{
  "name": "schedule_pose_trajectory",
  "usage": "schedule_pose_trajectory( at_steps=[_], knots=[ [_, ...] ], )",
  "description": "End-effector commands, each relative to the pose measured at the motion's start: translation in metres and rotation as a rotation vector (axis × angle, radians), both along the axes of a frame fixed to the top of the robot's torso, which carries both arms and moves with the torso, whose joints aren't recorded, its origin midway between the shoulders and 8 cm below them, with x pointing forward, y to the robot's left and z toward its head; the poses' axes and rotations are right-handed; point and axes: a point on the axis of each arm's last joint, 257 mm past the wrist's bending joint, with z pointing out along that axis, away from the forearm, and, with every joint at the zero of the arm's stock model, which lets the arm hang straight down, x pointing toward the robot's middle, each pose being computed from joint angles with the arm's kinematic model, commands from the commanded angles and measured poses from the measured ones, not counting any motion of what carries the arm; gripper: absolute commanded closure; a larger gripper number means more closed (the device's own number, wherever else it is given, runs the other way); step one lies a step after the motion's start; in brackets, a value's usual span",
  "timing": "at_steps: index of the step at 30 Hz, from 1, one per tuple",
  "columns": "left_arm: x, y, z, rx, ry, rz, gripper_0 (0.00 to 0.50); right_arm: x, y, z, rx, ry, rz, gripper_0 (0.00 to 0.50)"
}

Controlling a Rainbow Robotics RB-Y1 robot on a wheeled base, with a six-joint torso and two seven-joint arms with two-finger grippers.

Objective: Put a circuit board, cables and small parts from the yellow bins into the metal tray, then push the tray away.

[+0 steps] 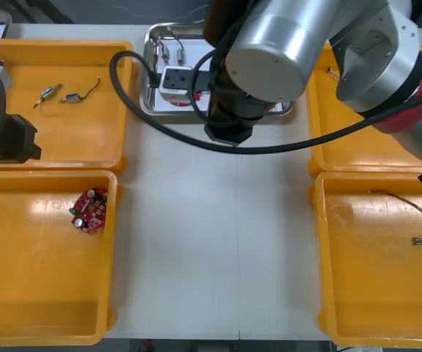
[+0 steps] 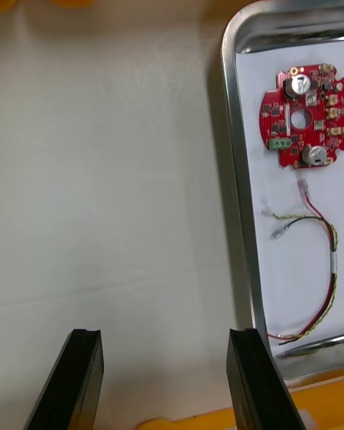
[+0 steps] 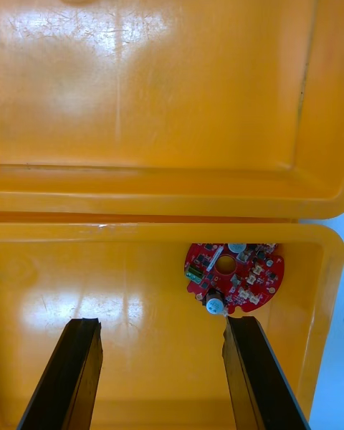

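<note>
Right tool [image 2: 163, 335] — agape beside metal tray [image 2: 231, 150]

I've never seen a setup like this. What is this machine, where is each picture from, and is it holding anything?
It is a two-armed robot at a light table. The wide picture looks down from above its arms; the two upright ones come from cameras on its wrists. The right arm reaches over the metal tray, which holds a red circuit board and a red and yellow cable; its jaws stand open over the table beside the tray, holding nothing. The left arm hangs over the left yellow bins, jaws open and empty, with a second circuit board in the near bin. Small metal parts lie in the far bin.
</note>
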Motion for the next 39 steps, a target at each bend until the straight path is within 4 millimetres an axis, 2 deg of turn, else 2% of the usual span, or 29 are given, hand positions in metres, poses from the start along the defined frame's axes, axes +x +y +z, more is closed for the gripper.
schedule_pose_trajectory(
  at_steps=[1, 6, 11, 13, 14, 22, 24, 26, 39],
  knots=[
    [0.000, 0.011, 0.013, 0.051, -0.039, -0.028, 0.000, -0.004, -0.037, 0.022, 0.110, 0.048, -0.142, 0.000],
    [0.000, 0.011, 0.013, 0.051, -0.039, -0.028, 0.000, -0.016, -0.066, 0.027, 0.179, 0.112, -0.266, 0.000],
    [0.000, 0.011, 0.013, 0.051, -0.039, -0.028, 0.000, -0.027, -0.105, 0.028, 0.224, 0.145, -0.419, 0.000],
    [0.000, 0.011, 0.013, 0.051, -0.039, -0.028, 0.000, -0.029, -0.113, 0.029, 0.238, 0.148, -0.450, 0.000],
    [0.000, 0.011, 0.013, 0.051, -0.039, -0.028, 0.000, -0.033, -0.125, 0.030, 0.260, 0.153, -0.496, 0.000],
    [0.000, 0.011, 0.013, 0.051, -0.039, -0.028, 0.000, -0.049, -0.181, 0.024, 0.357, 0.205, -0.730, 0.000],
    [0.000, 0.011, 0.013, 0.051, -0.039, -0.028, 0.000, -0.050, -0.186, 0.024, 0.374, 0.210, -0.757, 0.000],
    [0.000, 0.011, 0.013, 0.051, -0.039, -0.028, 0.000, -0.051, -0.204, 0.023, 0.407, 0.219, -0.830, 0.000],
    [0.000, 0.011, 0.013, 0.051, -0.039, -0.028, 0.000, -0.050, -0.272, 0.021, 0.492, 0.180, -1.089, 0.000]
  ],
)
